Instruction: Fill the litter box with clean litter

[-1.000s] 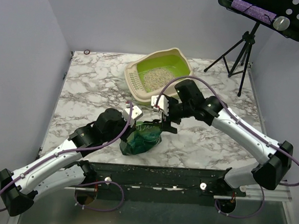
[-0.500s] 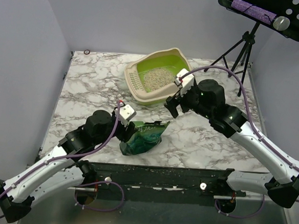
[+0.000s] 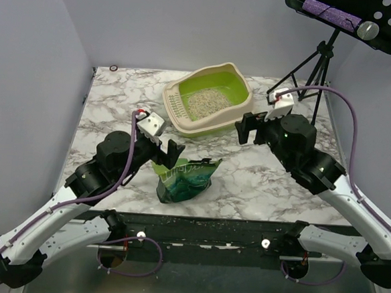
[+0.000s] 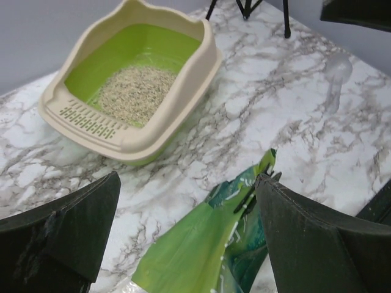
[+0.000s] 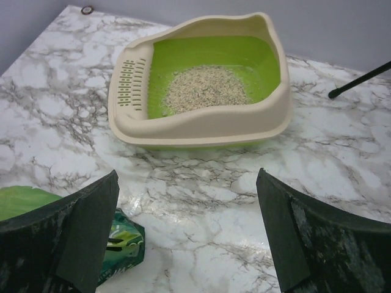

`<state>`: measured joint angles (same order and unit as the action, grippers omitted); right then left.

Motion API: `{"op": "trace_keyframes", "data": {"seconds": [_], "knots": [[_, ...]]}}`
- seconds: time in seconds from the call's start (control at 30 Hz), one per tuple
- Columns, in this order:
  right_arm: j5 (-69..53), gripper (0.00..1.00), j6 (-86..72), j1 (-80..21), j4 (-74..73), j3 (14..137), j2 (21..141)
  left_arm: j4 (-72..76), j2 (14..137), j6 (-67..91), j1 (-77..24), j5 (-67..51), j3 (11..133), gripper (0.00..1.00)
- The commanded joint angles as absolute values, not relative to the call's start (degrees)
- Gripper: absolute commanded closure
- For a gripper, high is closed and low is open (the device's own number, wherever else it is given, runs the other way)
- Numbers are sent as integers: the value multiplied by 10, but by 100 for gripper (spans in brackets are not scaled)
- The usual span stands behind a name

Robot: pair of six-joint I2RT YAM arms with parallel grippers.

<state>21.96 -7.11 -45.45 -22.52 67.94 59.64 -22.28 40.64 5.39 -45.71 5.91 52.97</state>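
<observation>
the left pincer [image 3: 165, 151] and right pincer [image 3: 249, 127] are both gaping wide and holding nothing, so the left, hovering over the bag [image 3: 185, 180] at 6 o'clock on the table [image 3: 117, 107], has probably just let go of it after tipping litter [image 3: 207, 104] into the box [image 3: 175, 106] at 12 o'clock.

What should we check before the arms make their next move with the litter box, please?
1. The left gripper is clear of the green bag: ok, jaws open, nothing between them.
2. The right gripper is empty: ok, jaws open.
3. The litter is in the litter box: ok, a heap sits mid-tray.
4. The litter is spread level: not ok, green floor shows bare around the heap.
5. The green bag is at rest: ok, lying on the table, apart from the box.
6. The bag is emptied: cannot tell.
</observation>
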Motion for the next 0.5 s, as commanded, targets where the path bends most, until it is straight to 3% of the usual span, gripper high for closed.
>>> {"op": "trace_keyframes", "data": {"seconds": [0.0, 0.2, 0.47], "knots": [[260, 0, -80, -460, -211, 661, 566, -164, 421, 36, -454, 127, 529, 1], [255, 0, -75, -459, -194, 646, 565, -68, 344, 8, -429, 112, 408, 1], [227, 0, -68, -460, -197, 648, 577, -83, 323, 3, -428, 127, 407, 1]]}}
